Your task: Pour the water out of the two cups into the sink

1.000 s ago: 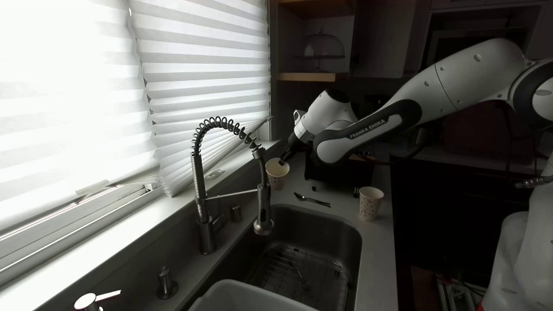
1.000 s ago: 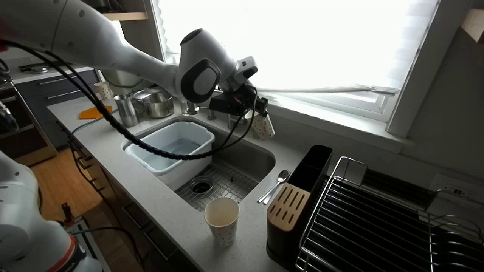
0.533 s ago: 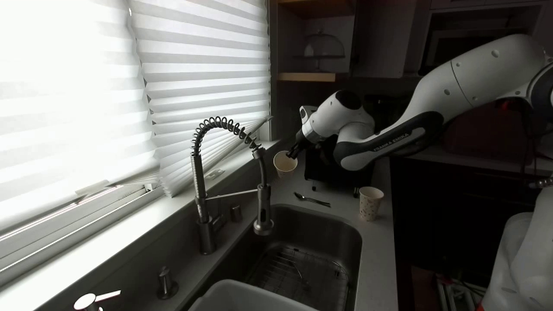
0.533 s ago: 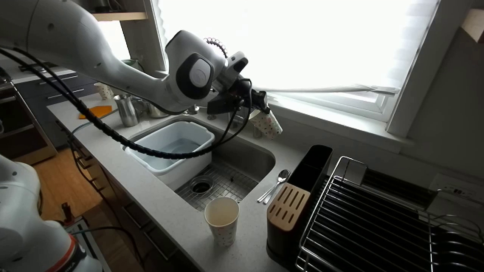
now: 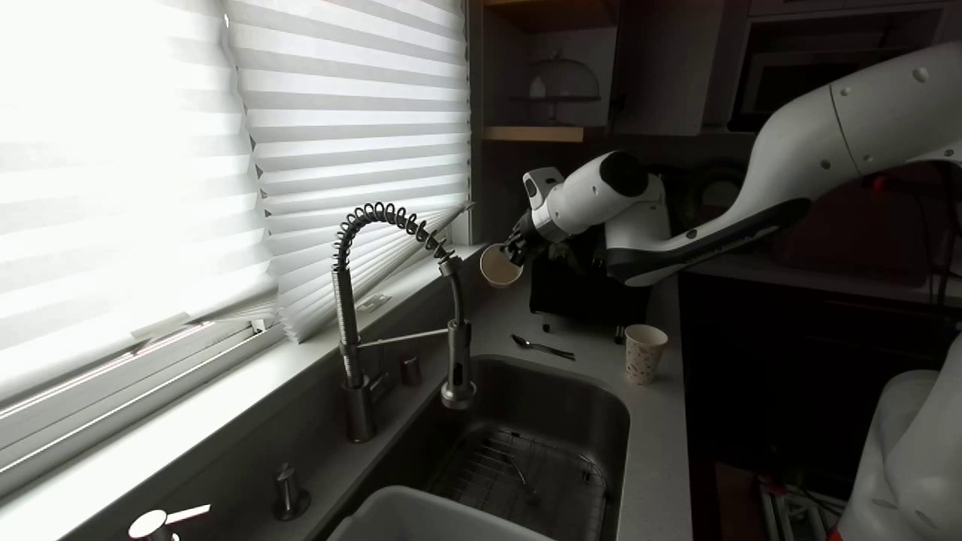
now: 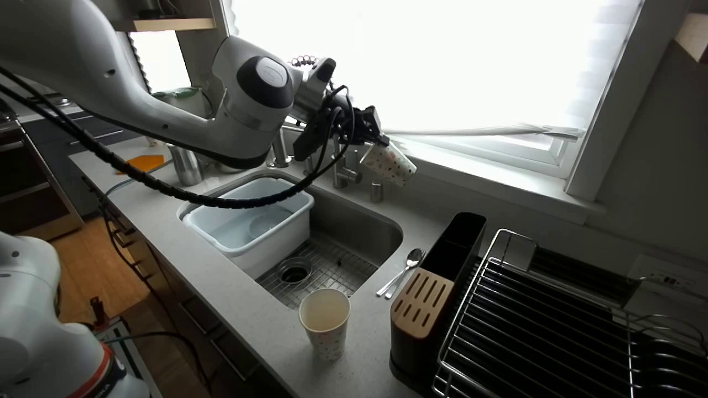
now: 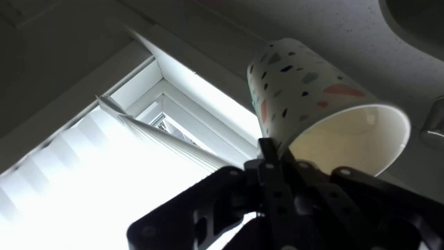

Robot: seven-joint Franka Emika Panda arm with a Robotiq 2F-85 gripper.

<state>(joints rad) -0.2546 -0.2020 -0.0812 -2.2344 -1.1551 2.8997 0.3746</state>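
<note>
My gripper (image 7: pixel 277 149) is shut on the rim of a cream speckled cup (image 7: pixel 298 83), one finger inside and one outside. In both exterior views the held cup (image 5: pixel 500 270) (image 6: pixel 391 164) is up off the counter behind the sink's far corner, strongly tilted, its mouth towards the faucet (image 5: pixel 357 330). I cannot tell whether water is in it. The second cup (image 5: pixel 644 357) (image 6: pixel 326 326) stands upright on the counter at the sink's corner, apart from the gripper. The sink (image 5: pixel 556 391) (image 6: pixel 365 235) is a dark basin with a wire grid and drain.
A white tub (image 6: pixel 271 249) fills one end of the sink. A spoon and fork (image 6: pixel 408 265) lie beside the sink, next to a black utensil holder (image 6: pixel 420 304) and a wire dish rack (image 6: pixel 531 320). The window sill (image 6: pixel 498 193) runs behind the held cup. A metal pitcher (image 6: pixel 187 166) stands beyond.
The held cup has risen off the counter and tipped further, its mouth turning towards the faucet. The gripper has turned and risen with the cup. The second cup has not moved.
</note>
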